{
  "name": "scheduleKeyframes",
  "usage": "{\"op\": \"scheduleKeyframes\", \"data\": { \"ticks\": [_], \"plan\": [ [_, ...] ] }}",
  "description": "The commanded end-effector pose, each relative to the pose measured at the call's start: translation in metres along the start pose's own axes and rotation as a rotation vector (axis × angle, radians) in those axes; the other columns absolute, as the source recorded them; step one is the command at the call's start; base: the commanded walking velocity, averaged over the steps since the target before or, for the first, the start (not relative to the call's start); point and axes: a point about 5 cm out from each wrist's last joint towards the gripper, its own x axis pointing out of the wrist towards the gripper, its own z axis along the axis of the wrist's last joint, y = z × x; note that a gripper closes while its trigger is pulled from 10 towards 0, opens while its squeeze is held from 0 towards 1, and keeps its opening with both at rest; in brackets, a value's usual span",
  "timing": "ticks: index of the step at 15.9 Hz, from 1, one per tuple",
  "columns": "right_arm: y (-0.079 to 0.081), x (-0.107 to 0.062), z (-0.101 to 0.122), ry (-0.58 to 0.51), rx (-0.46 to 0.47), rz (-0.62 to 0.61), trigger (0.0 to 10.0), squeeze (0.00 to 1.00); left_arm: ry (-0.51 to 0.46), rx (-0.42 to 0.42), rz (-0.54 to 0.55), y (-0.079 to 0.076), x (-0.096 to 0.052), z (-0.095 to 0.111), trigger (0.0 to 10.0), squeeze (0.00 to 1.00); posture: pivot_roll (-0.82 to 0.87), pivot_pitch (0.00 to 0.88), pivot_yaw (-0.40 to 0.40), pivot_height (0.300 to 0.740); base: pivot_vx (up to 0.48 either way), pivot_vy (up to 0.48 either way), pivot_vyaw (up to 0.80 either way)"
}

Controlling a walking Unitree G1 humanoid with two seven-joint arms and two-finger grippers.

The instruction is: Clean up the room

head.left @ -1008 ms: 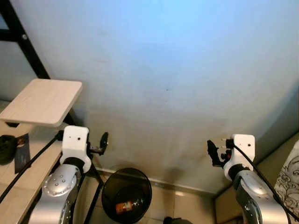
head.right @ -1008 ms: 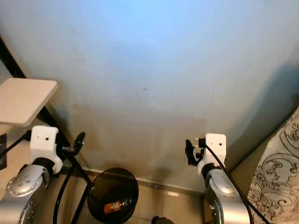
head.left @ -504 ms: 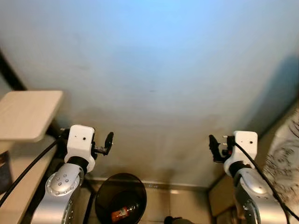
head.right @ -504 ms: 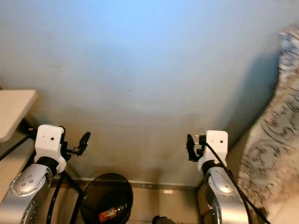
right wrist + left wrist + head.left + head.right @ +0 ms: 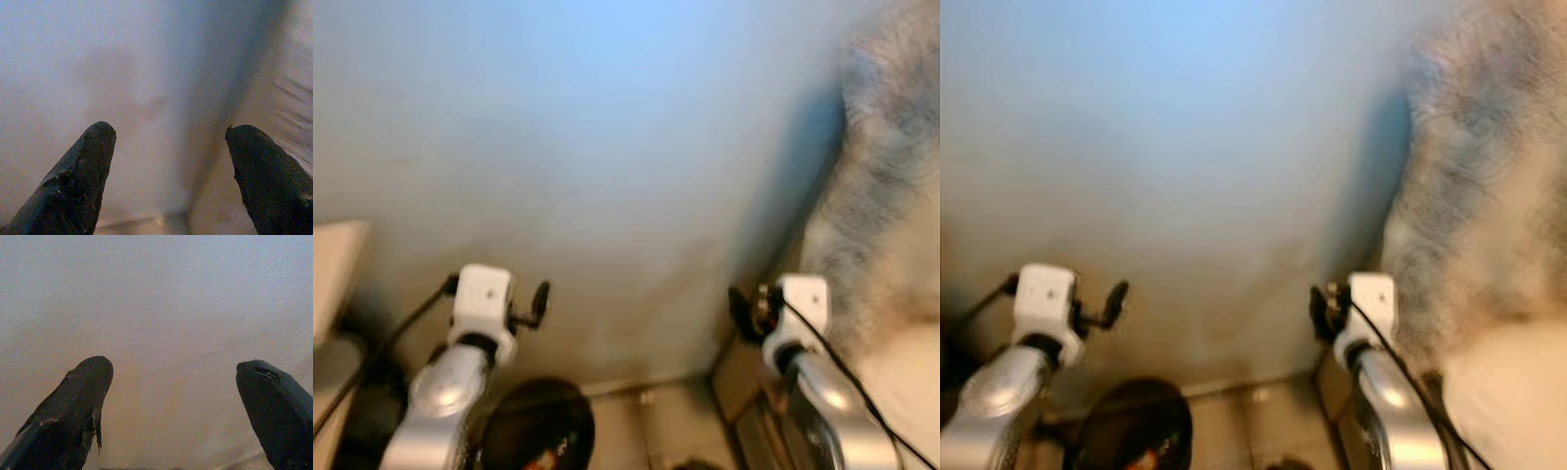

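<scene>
**Blurred view, empty pincers, wall dead ahead**

Here we are facing a plain pale wall [image 5: 607, 147], and the head views are smeared, so detail is thin. The left pincer [image 5: 173, 377] is held up in front of that wall with its two black fingers spread wide and nothing between them. The right pincer [image 5: 168, 142] matches it: fingers wide apart, nothing held, looking toward the corner where the wall meets a patterned fabric [image 5: 891, 196], possibly bedding, on the robot's right.

Down low by the left arm sits the dark round bin [image 5: 533, 441], on the tiled floor [image 5: 656, 431] at the foot of the wall. There's something orange-red inside it, too blurred to name. A pale tabletop edge [image 5: 333, 264] peeks in at far left.

Now, the risks. My read is that the room's clutter isn't in front of the robot at all, so it has to find its next item with a picture this soft, and a misjudged reach is likely. The bin stands close to the left arm and the feet; a careless step could knock it over and spill what's in it. On the right, the arm is near the fabric, and open fingers could snag it.
</scene>
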Motion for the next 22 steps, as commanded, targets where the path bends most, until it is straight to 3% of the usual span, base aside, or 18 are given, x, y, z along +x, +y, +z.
{"op": "scheduleKeyframes", "data": {
  "ticks": [1,14,22],
  "plan": [
    [0.0,0.001,0.004,-0.005,-0.002,-0.008,10.0,0.0,0.01,0.015,0.016,0.005,-0.003,-0.002,10.0,0.0,0.06,0.0,0.029,0.74,0.0,0.0,-0.8],
    [-0.014,-0.008,0.0,0.022,0.017,-0.118,10.0,0.0,-0.009,0.007,-0.014,-0.004,-0.004,-0.002,10.0,0.0,0.05,0.0,0.016,0.74,0.0,0.0,-0.8],
    [-0.012,0.001,0.019,-0.051,0.013,-0.128,10.0,0.0,-0.07,0.013,0.002,0.004,0.004,0.01,10.0,0.0,0.05,0.0,0.017,0.74,0.0,0.0,-0.8]
  ]
}}
